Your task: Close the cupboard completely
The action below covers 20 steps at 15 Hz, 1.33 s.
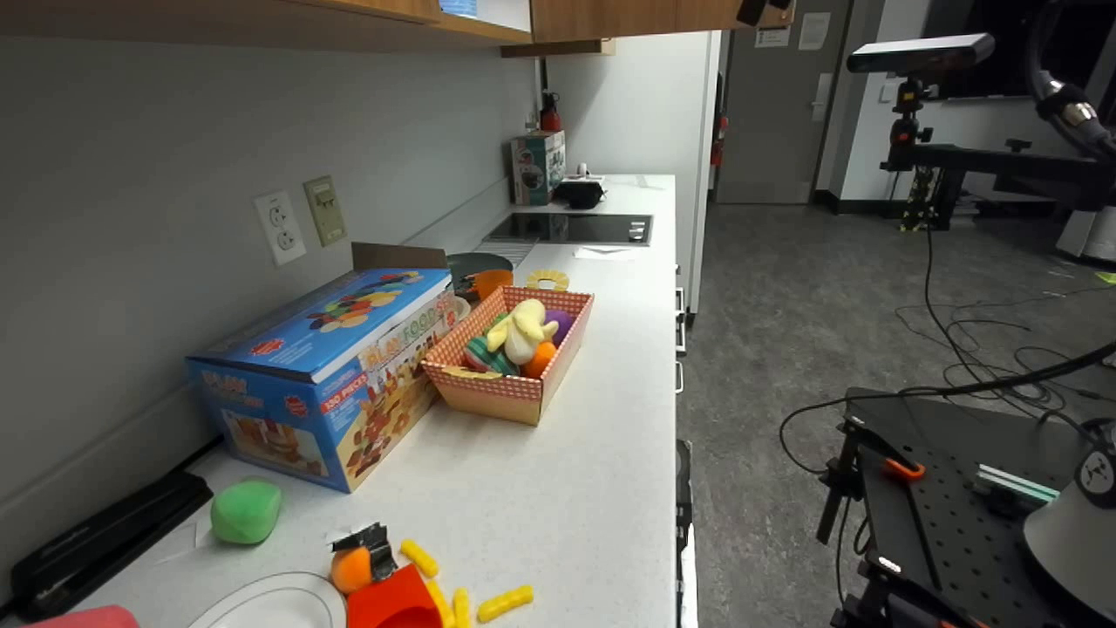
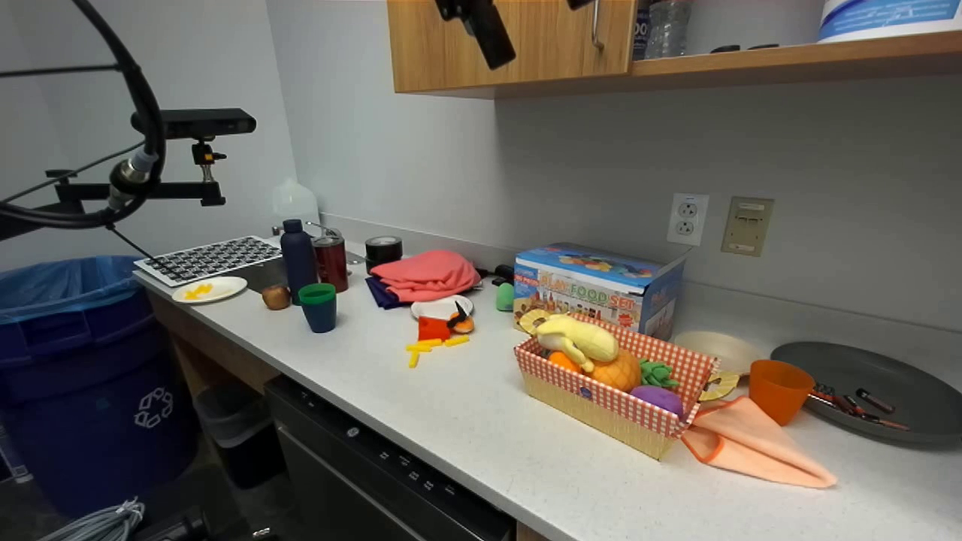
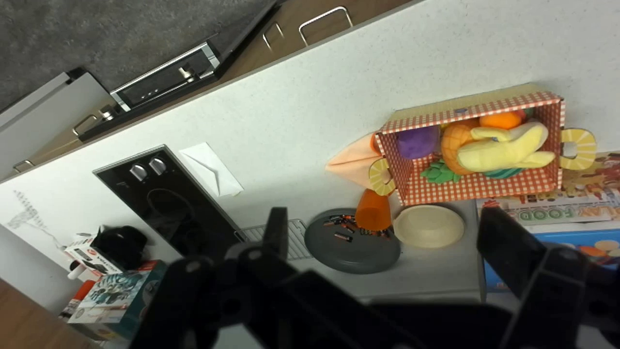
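The cupboard (image 1: 602,19) is a light-tan wooden wall unit along the top of both exterior views. One flat door with a metal handle (image 2: 518,41) looks shut; beside it is an open bay (image 2: 751,26) with bottles and a white tub. In an exterior view a wooden panel beyond the bay seems swung out into the room; its top is cut off. A brown wooden surface (image 3: 34,322) fills the wrist view's lower left corner. My gripper (image 3: 382,230) is open with nothing between its fingers. It shows near the cupboard (image 2: 537,31); contact cannot be told.
Below is the white counter (image 2: 421,406) with a blue play-food box (image 2: 594,274), a checked basket of toy food (image 2: 601,409), an orange cup (image 2: 780,391) and a grey pan (image 2: 872,376). A cooktop (image 1: 575,228) lies farther along. A camera on a stand (image 1: 920,54) rises nearby.
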Motion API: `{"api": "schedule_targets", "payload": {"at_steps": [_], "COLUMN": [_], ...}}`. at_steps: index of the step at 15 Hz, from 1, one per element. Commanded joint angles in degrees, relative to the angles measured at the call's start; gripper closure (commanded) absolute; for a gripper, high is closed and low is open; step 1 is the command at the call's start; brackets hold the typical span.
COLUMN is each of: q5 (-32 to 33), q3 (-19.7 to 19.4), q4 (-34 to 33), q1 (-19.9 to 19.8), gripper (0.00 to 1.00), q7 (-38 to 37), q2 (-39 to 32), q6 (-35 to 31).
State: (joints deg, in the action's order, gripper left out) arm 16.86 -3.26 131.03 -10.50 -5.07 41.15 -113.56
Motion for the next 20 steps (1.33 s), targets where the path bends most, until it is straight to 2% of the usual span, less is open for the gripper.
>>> {"api": "schedule_targets", "payload": {"at_steps": [1,15,20], "q5": [2.58,2.19,4.17], "q3": [1.25,0.99,1.14], "q4": [0.8,0.69,2.13], "q1": [-1.63,-1.04,-1.66], "gripper": [0.0,0.0,0.0], "q7": [-3.97,-4.13,-4.45], "q2": [0.07,-0.09,0.18], "q6": [-3.43,-2.63,-8.2]}}
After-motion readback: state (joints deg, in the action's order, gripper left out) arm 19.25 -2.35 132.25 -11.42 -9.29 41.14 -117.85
